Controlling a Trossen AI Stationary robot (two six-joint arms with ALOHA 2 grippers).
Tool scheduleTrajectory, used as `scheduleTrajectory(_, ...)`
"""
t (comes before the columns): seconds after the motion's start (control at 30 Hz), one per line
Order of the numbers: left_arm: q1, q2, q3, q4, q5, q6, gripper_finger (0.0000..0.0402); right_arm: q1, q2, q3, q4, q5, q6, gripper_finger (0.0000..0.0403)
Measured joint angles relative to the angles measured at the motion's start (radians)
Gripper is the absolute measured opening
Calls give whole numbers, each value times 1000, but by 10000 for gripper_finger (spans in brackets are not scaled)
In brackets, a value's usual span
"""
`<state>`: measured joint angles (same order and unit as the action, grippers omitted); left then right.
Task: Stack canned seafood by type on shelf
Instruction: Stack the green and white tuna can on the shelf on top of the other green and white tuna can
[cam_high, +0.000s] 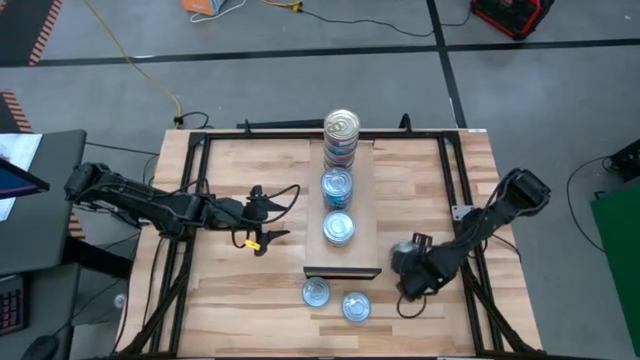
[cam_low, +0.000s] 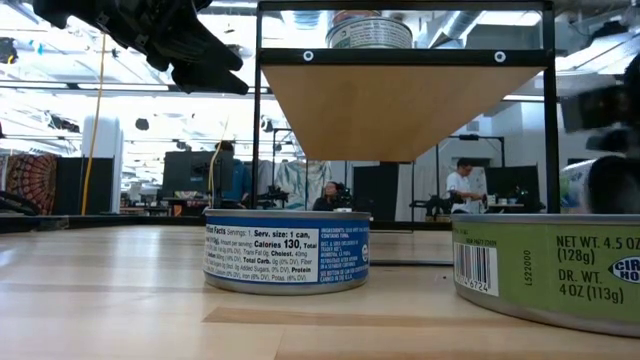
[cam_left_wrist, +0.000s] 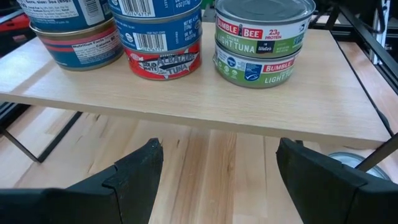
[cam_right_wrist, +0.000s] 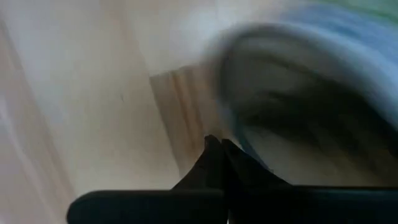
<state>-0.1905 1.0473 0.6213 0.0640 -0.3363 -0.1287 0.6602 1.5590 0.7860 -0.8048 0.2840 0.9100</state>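
Right of the shelf (cam_high: 345, 215), my right end effector (cam_high: 408, 285) is pressed together, empty; left end effector (cam_high: 262, 215) spread. Loose tins (cam_high: 316, 292) on bench: rigid, slick; grip sidewalls.

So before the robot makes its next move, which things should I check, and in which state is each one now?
1. Left hand open: ok. Its fingers stand wide apart, facing the shelf.
2. Right hand ready to grasp: not ok. Its fingers are shut together, with nothing between them.
3. All cans on the shelf: not ok. Two cans lie on the table in front of it.
4. Stacks upright: ok, in the left wrist view.
5. Stacks sorted by type: cannot tell. Several labels are cut off.
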Motion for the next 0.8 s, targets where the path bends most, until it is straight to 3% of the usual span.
scheduleTrajectory(0.33, 0, 0, 0, 2, 1, -5, 302, 2, 10, 5, -5, 18, 61, 19)
scheduleTrajectory(0.6, 0, 0, 0, 1, 1, -7, 302, 9, -139, 6, -46, -6, 223, 32)
scheduleTrajectory(0.8, 0, 0, 0, 1, 29, -14, 302, 18, -249, 6, -57, -56, 324, 89)
